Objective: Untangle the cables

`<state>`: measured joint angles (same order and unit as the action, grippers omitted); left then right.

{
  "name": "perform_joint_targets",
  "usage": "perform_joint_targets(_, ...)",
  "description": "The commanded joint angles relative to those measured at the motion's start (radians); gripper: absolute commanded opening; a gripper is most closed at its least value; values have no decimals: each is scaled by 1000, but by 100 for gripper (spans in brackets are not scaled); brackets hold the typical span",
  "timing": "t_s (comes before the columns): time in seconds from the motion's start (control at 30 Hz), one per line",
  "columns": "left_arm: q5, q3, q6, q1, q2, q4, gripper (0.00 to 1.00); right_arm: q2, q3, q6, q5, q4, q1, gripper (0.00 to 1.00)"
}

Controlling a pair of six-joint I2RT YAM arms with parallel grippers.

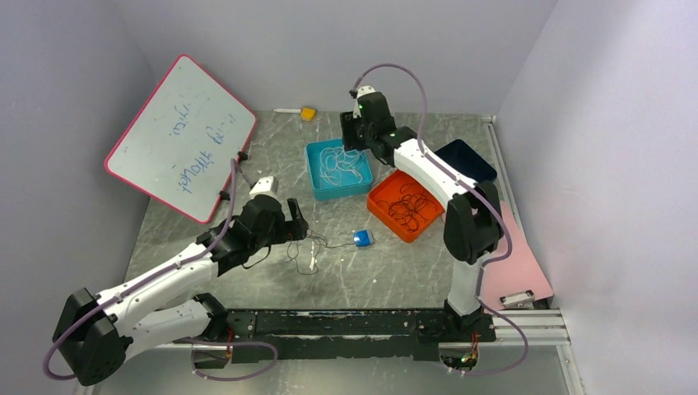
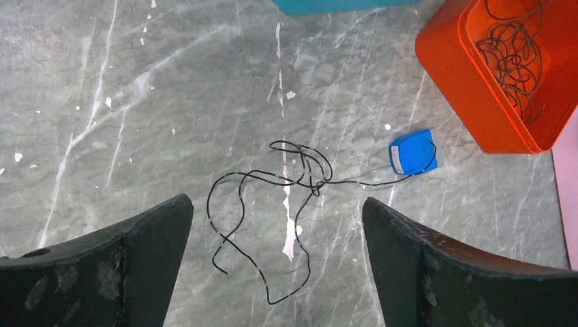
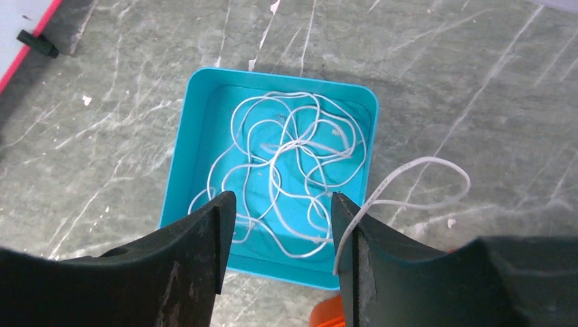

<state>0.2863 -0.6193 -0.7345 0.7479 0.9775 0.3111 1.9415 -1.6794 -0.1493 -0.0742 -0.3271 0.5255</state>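
The grey marbled table (image 1: pixel 395 267) has open room between the arms and the bins. The blue bin (image 3: pixel 178 157) holds coiled white cables (image 3: pixel 293 160), and the orange bin (image 2: pixel 443 61) holds black cables (image 2: pixel 511 58). The right gripper (image 3: pixel 283 197) hangs spread over the blue bin. The left gripper (image 2: pixel 276 202), also spread, hovers over a loose black cable (image 2: pixel 313 185) running to a small blue block (image 2: pixel 413 152). The wire looks light, limp and springy, likely best pinched at a free end.
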Motion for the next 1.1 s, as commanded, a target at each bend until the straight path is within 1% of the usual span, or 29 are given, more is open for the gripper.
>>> perform_joint_targets(0.0,2,-46,21,-5,17,44,99,-65,60,15,12,16,1,58)
perform_joint_targets(0.1,-5,-41,21,-5,21,37,99,-97,90,24,57,26,-1,58)
perform_joint_targets(0.2,-21,-32,18,-4,26,24,98,-98,100,49,140,31,-4,58)
perform_joint_targets(0.3,-37,-27,17,-5,33,14,98,-17,4,64,90,-73,1,59)
perform_joint_targets(0.33,-42,-28,17,-5,36,14,97,21,-42,63,94,-111,0,59)
perform_joint_targets(0.4,-51,-31,17,-5,41,15,97,67,-78,69,176,-123,-8,61)
perform_joint_targets(0.47,-56,-31,17,-6,42,16,97,71,-64,41,203,-90,-8,63)
perform_joint_targets(0.53,-57,-28,13,-6,38,18,97,47,-29,5,203,-44,-7,63)
perform_joint_targets(0.63,-61,-21,8,-5,28,17,97,-14,38,-43,143,36,-8,63)
perform_joint_targets(0.73,-67,-21,9,-6,28,21,97,-65,85,-71,74,54,-8,61)
perform_joint_targets(0.8,-73,-24,12,-6,32,18,96,-101,120,-78,62,59,-8,60)
perform_joint_targets(0.9,-89,-35,29,-6,48,19,91,-176,215,-92,66,75,-7,59)
perform_joint_targets(1.03,-109,-55,41,-6,84,47,80,-315,378,-122,103,112,-7,58)
perform_joint_targets(1.07,-118,-59,46,-6,94,53,79,-351,417,-129,125,123,-7,58)
